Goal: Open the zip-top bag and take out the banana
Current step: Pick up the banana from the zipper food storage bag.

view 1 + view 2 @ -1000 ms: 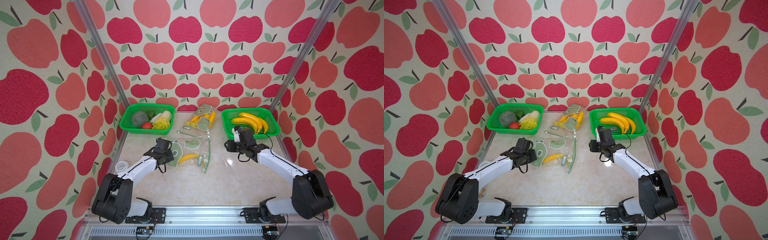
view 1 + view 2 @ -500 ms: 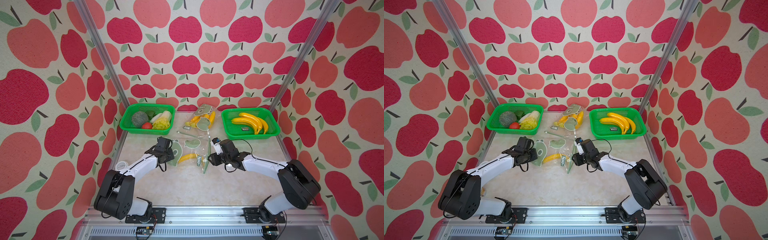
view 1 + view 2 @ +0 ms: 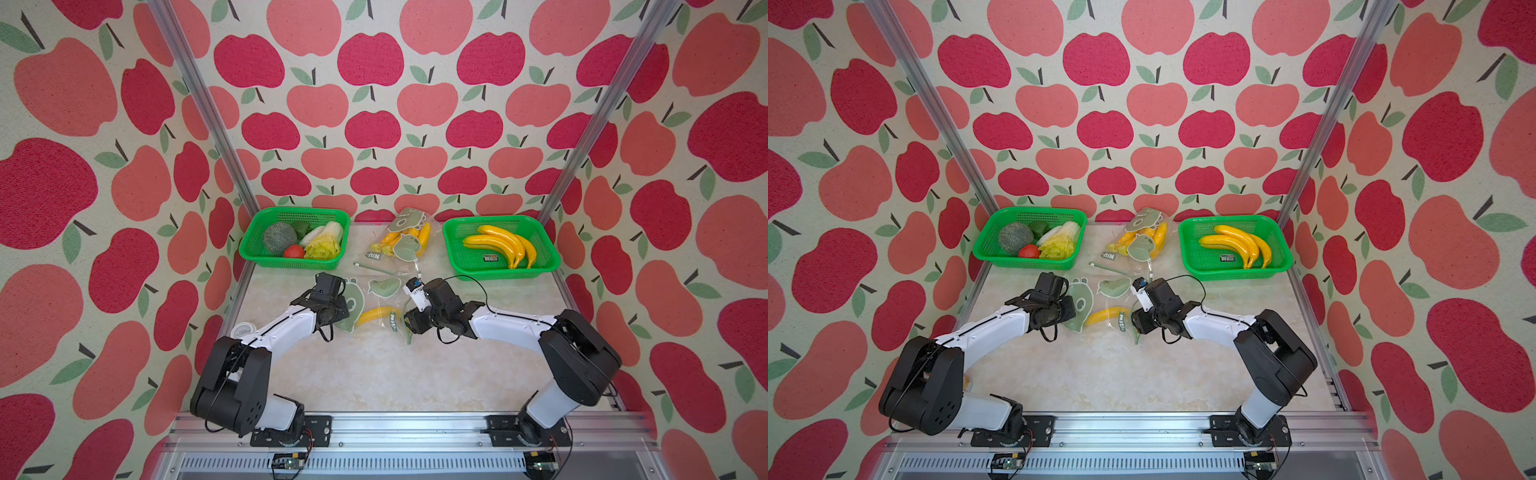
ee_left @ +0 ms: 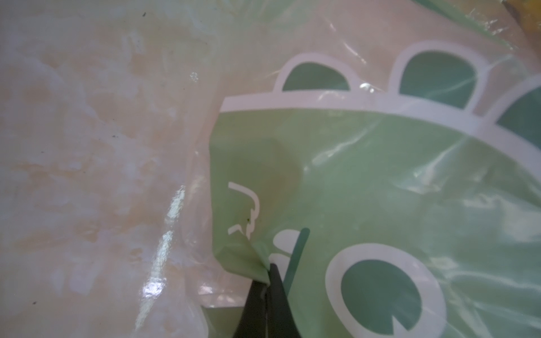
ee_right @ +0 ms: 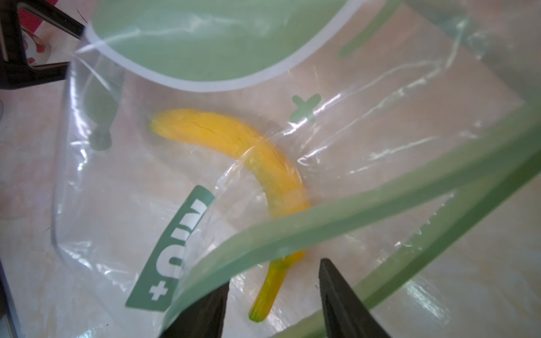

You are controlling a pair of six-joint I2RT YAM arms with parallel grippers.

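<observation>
Banana (image 5: 234,146) lies inside the zip-top bag (image 3: 384,286) on the bench (image 3: 374,374), mouth open. Left hand (image 4: 268,278) is clenched on a fold of the bag. Right hand (image 5: 273,273), newly arrived from the green basket (image 3: 498,274), stands parted astride the stem, ready for extraction.

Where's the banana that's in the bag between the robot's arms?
In both top views the banana lies inside the zip-top bag mid-table, beside the right tool; the right wrist view shows its stem just ahead of that tool's open jaws.
</observation>
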